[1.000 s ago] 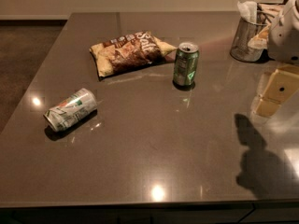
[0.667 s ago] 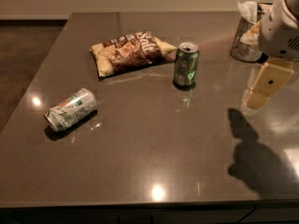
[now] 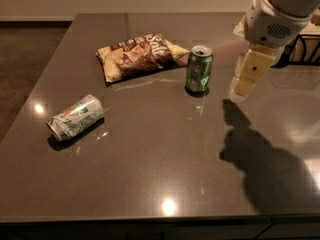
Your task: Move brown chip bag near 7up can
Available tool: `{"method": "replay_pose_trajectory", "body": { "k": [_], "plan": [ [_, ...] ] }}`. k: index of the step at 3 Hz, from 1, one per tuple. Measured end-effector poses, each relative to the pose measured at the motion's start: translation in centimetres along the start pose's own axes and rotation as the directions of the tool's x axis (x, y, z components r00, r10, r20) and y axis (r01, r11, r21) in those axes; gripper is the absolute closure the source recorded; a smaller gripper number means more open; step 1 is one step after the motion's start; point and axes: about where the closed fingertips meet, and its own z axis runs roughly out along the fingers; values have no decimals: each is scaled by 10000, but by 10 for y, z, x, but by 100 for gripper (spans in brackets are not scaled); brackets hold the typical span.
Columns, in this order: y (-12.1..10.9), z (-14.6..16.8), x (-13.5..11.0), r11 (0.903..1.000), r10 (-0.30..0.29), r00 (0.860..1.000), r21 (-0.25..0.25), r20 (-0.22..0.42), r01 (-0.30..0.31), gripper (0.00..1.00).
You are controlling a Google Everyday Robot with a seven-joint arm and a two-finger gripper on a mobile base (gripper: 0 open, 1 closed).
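Note:
The brown chip bag [image 3: 139, 55] lies flat at the back middle of the dark table, brown and pale yellow with white lettering. The 7up can [image 3: 75, 117] lies on its side at the left front, silver-white with green lettering. My gripper [image 3: 247, 77] hangs above the table at the right, pale yellow below the white arm housing [image 3: 272, 24]. It is to the right of the dark green can and well apart from the bag. It holds nothing that I can see.
A dark green can [image 3: 199, 68] stands upright just right of the bag, between bag and gripper. A dark wire holder [image 3: 305, 49] stands at the far right edge. The table's [image 3: 165, 169] front edge runs along the bottom; floor lies to the left.
The arm has moved left and further into view, over the table toward the green can. The bag and both cans have not moved.

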Motion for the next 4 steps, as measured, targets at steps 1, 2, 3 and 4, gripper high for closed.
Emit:
{"method": "replay_pose_trajectory", "body": {
  "k": [1, 2, 3, 4],
  "plan": [
    [-23, 8, -26, 9999, -171, 9998, 11, 113, 170, 0],
    [-46, 27, -55, 9990, -418, 9991, -157, 99, 420, 0],
    [-72, 56, -84, 9979, -599, 9982, -234, 77, 601, 0],
    [-96, 84, -111, 9970, -757, 9971, -144, 84, 758, 0]
  ]
}}
